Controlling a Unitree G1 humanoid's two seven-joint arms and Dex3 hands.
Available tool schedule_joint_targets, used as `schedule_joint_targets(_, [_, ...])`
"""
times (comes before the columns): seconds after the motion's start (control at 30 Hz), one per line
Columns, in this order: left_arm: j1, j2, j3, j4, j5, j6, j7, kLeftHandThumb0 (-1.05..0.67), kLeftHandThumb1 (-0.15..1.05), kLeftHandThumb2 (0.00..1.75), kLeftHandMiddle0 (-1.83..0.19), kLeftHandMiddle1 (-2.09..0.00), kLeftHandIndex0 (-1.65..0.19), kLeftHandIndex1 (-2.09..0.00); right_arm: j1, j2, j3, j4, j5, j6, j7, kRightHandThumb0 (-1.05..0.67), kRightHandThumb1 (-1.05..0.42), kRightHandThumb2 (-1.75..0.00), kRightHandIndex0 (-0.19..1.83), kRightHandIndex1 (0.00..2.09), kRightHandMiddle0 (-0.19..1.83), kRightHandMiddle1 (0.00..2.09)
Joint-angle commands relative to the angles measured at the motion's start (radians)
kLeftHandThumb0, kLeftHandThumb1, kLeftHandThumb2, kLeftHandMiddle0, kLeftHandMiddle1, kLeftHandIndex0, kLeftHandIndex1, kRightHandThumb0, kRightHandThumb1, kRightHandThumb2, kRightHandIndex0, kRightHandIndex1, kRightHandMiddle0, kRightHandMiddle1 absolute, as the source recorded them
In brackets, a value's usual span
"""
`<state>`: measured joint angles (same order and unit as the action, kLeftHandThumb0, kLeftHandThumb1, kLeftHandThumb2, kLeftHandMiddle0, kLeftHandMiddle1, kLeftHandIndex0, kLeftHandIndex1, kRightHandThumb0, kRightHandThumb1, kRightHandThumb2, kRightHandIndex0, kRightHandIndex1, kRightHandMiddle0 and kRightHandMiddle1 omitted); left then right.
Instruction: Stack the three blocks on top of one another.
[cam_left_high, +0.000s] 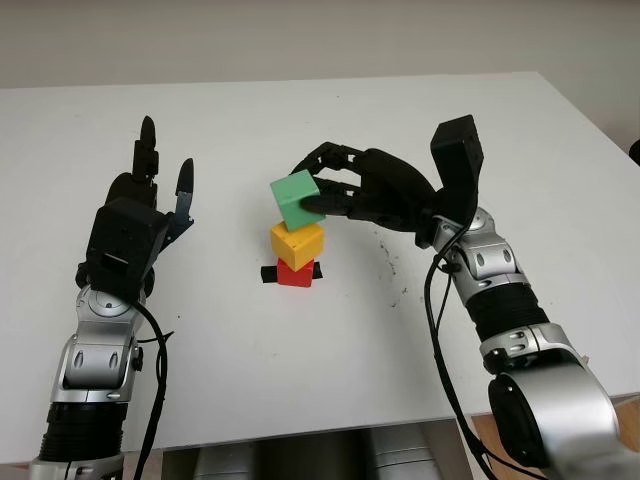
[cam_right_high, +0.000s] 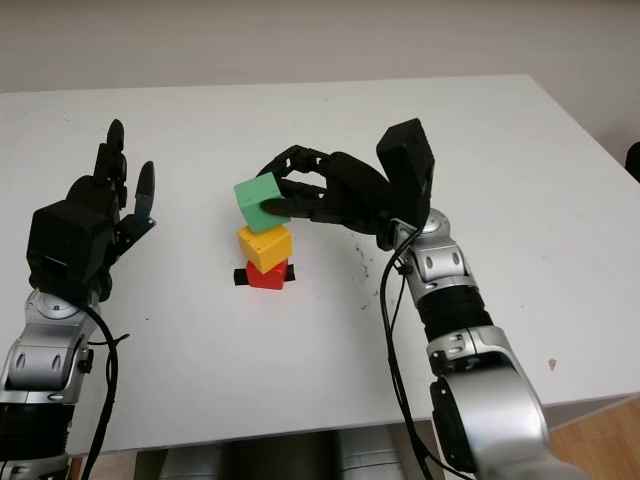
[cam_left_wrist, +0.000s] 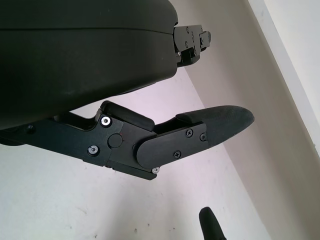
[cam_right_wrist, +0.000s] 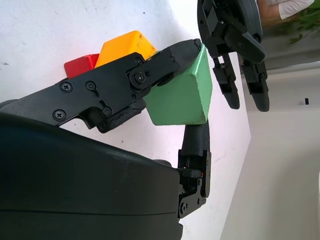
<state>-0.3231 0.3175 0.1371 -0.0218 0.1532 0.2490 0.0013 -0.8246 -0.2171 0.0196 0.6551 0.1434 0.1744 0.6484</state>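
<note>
The white bench (cam_left_high: 420, 400) carries a small stack near its middle. The right hand (cam_left_high: 345, 190) reaches in from the right and grips the green block (cam_left_high: 295, 199) between its fingers (cam_right_wrist: 165, 62), holding it tilted at the hand's tips, just above the yellow block (cam_left_high: 297, 242); whether green touches yellow I cannot tell. The left hand (cam_left_high: 150, 190) is open, raised over the bench well to the left of the stack. The yellow block sits on the red block (cam_left_high: 295, 274), which sits on a black mark (cam_left_high: 268, 273) on the bench.
</note>
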Motion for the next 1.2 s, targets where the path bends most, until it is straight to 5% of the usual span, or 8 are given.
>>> schedule_joint_targets(0.0, [0.004,0.007,0.003,-0.018,0.0,0.001,0.0,-0.78,1.05,0.72,0.13,-0.05,0.14,-0.06,0.0,-0.008,-0.007,-0.026,0.004,0.004,0.003,-0.47,-0.94,-0.05,0.26,0.05,0.31,1.61])
schedule_joint_targets(1.17, [0.008,0.008,0.006,-0.024,-0.005,-0.006,-0.003,-0.77,1.05,0.72,0.13,-0.06,0.14,-0.06,0.017,-0.018,0.016,-0.031,-0.043,-0.011,0.004,-0.5,-0.92,-0.05,0.27,0.05,0.37,1.62])
